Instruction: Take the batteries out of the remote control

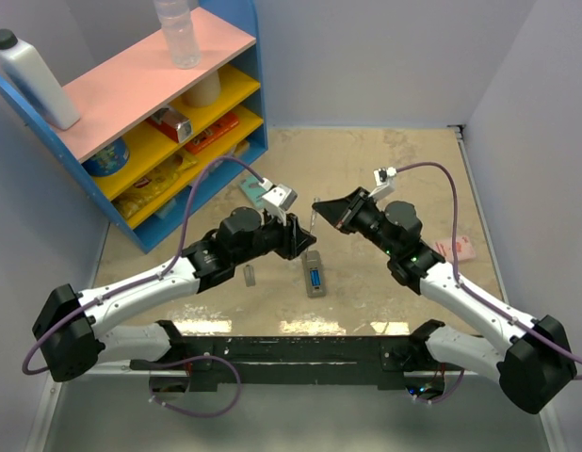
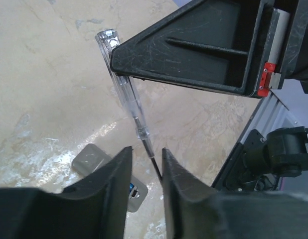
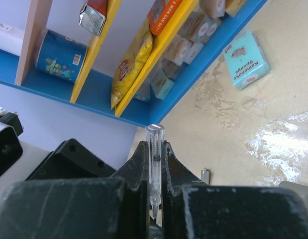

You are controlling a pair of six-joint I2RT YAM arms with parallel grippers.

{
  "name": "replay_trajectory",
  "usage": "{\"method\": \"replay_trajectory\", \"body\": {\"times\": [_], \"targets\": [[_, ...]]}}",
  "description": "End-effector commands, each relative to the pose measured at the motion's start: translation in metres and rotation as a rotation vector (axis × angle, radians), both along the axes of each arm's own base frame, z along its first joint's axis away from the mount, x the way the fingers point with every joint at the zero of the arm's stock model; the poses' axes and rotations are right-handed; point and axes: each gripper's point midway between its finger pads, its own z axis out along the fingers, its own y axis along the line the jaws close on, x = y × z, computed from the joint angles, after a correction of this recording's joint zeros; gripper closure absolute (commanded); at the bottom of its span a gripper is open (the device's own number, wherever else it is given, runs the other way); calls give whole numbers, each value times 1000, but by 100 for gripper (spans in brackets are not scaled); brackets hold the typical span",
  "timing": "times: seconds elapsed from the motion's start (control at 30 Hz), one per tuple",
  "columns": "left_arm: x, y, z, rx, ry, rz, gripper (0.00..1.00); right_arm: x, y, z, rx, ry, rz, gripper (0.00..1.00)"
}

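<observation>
The right gripper (image 3: 154, 149) is clamped on the handle of a clear-handled screwdriver (image 2: 126, 89), whose thin metal shaft points down between the fingers of the left gripper (image 2: 146, 155). Those jaws stand narrow, with a gap wider than the shaft; the shaft's tip lies close against the right-hand finger, and I cannot tell whether it touches. In the top view the two grippers meet tip to tip above the table's (image 1: 395, 151) middle. The remote control (image 1: 315, 276) lies flat on the table just at 6 o'clock from that meeting point, its long axis running 12 to 6, held by neither gripper. The blue of the batteries (image 1: 315, 282) shows in its open recess. A small grey piece (image 1: 249, 274) lies near, at the remote's 9 o'clock, and a pink packet (image 1: 458, 248) lies well apart at its 3 o'clock. A blue shelf unit (image 1: 256, 113) stands at 10 o'clock, with a teal sponge box (image 3: 246, 59) on the table beside its foot.
</observation>
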Motion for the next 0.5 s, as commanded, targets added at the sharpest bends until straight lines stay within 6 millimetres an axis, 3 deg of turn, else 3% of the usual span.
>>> {"method": "replay_trajectory", "body": {"times": [0.0, 0.03, 0.1, 0.2, 0.23, 0.27, 0.33, 0.37, 0.4, 0.47], "targets": [[2, -11, 28, -74, -59, -29, 76, -13, 1, 13, 5, -36, 49, 100], [1, -11, 29, -79, -64, -37, 88, -15, 1, 11, -17, -43, 59, 100], [-2, -11, 25, -72, -72, -55, 99, -19, -2, 7, -47, -34, 63, 100], [-5, -12, 23, -66, -94, -82, 100, -25, -4, 8, -78, -44, 82, 89], [-6, -12, 23, -64, -103, -90, 100, -26, -3, 5, -111, -54, 98, 71], [-6, -11, 19, -47, -119, -100, 100, -27, -2, 15, -129, -70, 111, 64], [-5, -9, 17, -28, -136, -100, 100, -30, -6, -1, -225, -23, 129, 52], [-5, -6, 11, -7, -148, -97, 100, -30, -6, 8, -239, -33, 135, 50], [-3, -4, 9, 3, -156, -84, 100, -33, -7, 1, -270, -5, 149, 49], [-3, 0, 3, 23, -173, -86, 100, -33, -8, 11, -284, -18, 154, 48]]}}
